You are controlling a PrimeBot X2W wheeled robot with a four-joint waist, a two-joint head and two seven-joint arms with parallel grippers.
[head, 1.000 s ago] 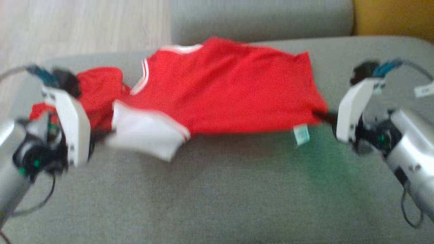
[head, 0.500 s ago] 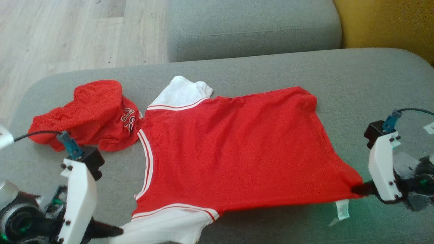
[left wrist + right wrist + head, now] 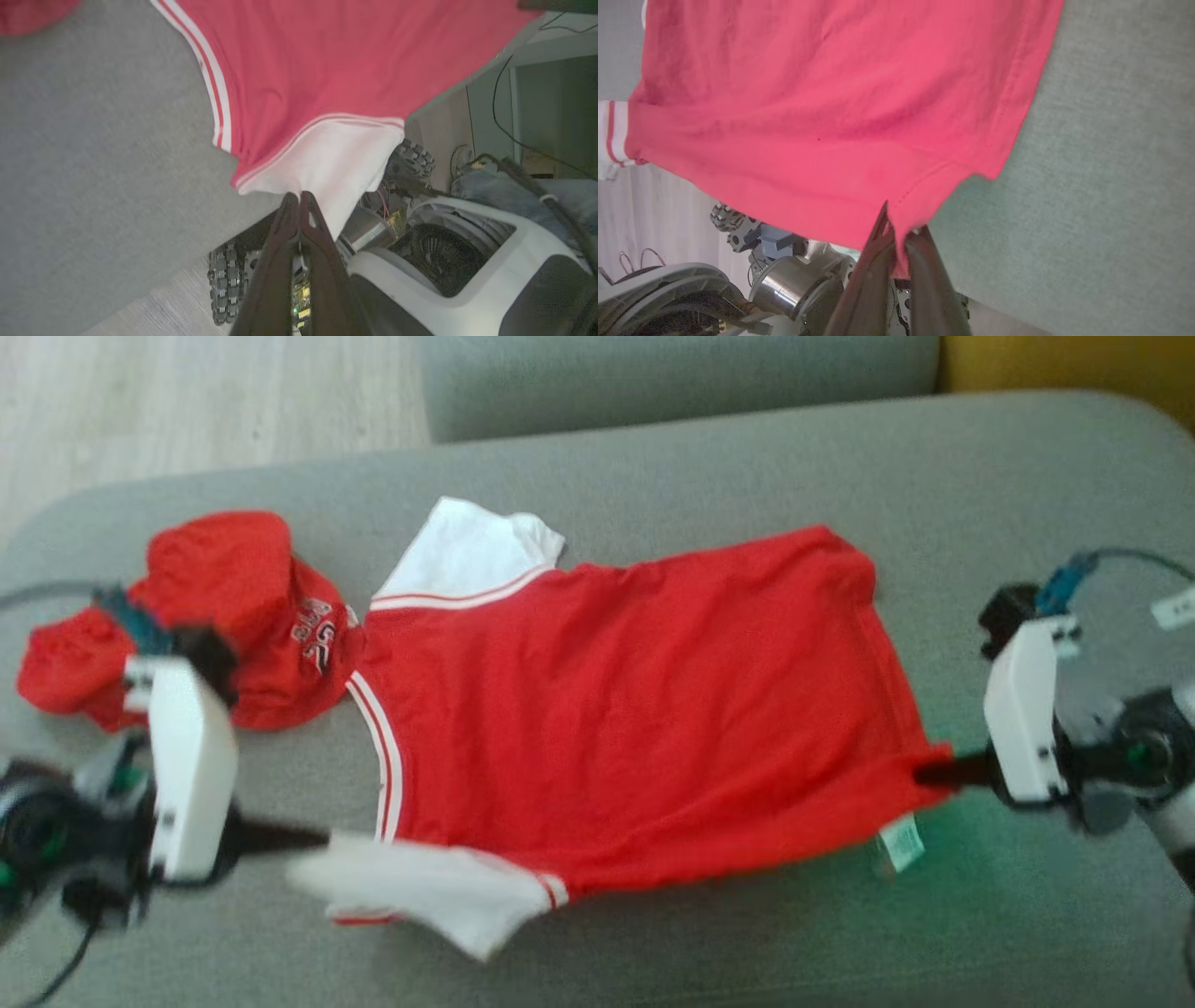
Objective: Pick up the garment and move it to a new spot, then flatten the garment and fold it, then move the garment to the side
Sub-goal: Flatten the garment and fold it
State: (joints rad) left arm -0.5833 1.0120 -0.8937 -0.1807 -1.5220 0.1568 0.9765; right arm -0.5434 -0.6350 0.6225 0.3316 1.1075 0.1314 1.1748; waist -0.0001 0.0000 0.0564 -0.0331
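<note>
The grey cushion (image 3: 653,943) carries the red shirt (image 3: 635,709), which stretches between the two grippers. Its long axis runs from one to the other, with the collar end toward the left gripper (image 3: 317,840) and the hem toward the right gripper (image 3: 924,773). Both pairs of fingers point inward at each other along the shirt's near edge, so each arm already has the end nearest it.

The left gripper is clenched on the near white sleeve (image 3: 429,891); in its wrist view the fingers meet on the sleeve's edge. The right gripper is clenched on the near hem corner, with red cloth pinched between its fingers in its wrist view. The near edge seems lifted, while the far side lies on the cushion beyond the fingertips.

The shirt is already mostly spread; what likely comes next is laying the near edge down, then letting go.

Red shorts (image 3: 233,607) lie bunched beyond the left gripper, touching the collar end. They bear white letters over a number, too blurred to read. A small white label (image 3: 899,845) hangs from the hem just beside the right gripper; its print is too small to tell.
</note>
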